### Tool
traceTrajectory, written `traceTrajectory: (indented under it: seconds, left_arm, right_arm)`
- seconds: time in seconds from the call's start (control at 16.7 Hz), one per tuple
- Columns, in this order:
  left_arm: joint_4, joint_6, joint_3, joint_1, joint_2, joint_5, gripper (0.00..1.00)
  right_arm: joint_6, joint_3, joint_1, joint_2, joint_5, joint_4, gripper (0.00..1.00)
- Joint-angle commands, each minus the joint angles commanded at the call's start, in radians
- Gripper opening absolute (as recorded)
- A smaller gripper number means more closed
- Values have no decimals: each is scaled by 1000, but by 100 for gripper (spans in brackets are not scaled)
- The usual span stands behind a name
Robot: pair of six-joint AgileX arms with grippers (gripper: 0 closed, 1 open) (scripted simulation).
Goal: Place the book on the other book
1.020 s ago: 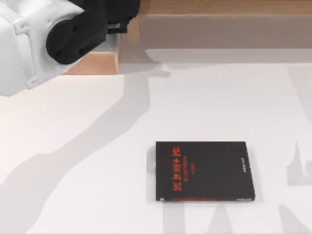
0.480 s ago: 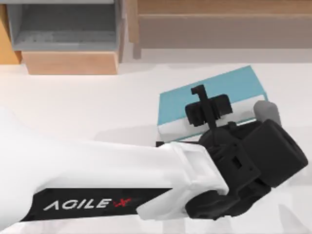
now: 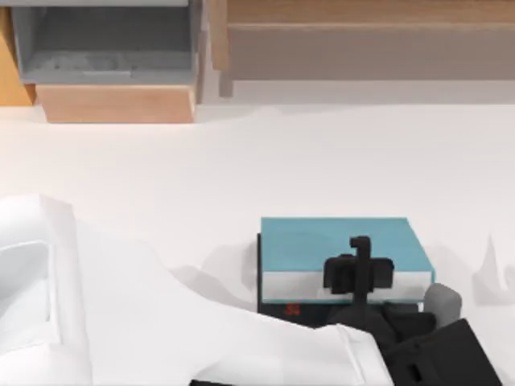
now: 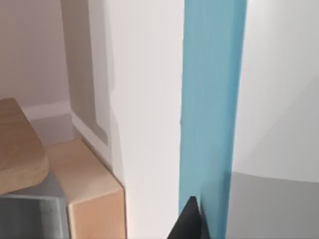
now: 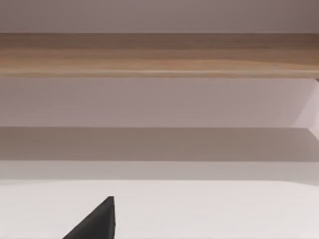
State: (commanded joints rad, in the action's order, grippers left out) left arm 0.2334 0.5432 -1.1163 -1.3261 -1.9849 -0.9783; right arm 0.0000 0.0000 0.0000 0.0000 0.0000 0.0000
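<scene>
Two books, one stack: the light blue book [image 3: 334, 245] sits squarely over the black book [image 3: 291, 309] at about five o'clock on the white table [image 3: 322, 161] in the top view. Of the black book little shows — a dark edge down the left side of the stack and a strip along its near side, with a scrap of red lettering. The blue cover faces up, and the white page edges run along the near side.

The left gripper [image 3: 358, 273] is clamped on the light blue book at its near edge, one black finger lying over the cover and the body against the pages. The left arm [image 3: 161, 322] — white shell, black wrist — reaches in from seven o'clock and covers the near-left part of the table.

In the left wrist view the light blue book [image 4: 212, 109] runs as one long blue band beside the white pages, with one black fingertip [image 4: 188, 221] against it.

In the right wrist view one dark fingertip of the right gripper [image 5: 97, 221] shows above bare table; whether its claw is spread or closed cannot be told.

Two wooden pieces stand along the far edge: an open grey-lined box [image 3: 105, 56] at eleven o'clock and a long shelf [image 3: 362, 40] from twelve to one o'clock.
</scene>
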Motion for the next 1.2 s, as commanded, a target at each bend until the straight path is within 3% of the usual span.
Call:
traceTrajectory:
  seconds: [0.54,1.2]
  left_arm:
    - [-25,20,2,12,-7,6,0]
    - [-25,20,2,12,-7,6,83]
  right_arm:
    - [0,0,0,0,0,0,100]
    - [0,0,0,0,0,0,100]
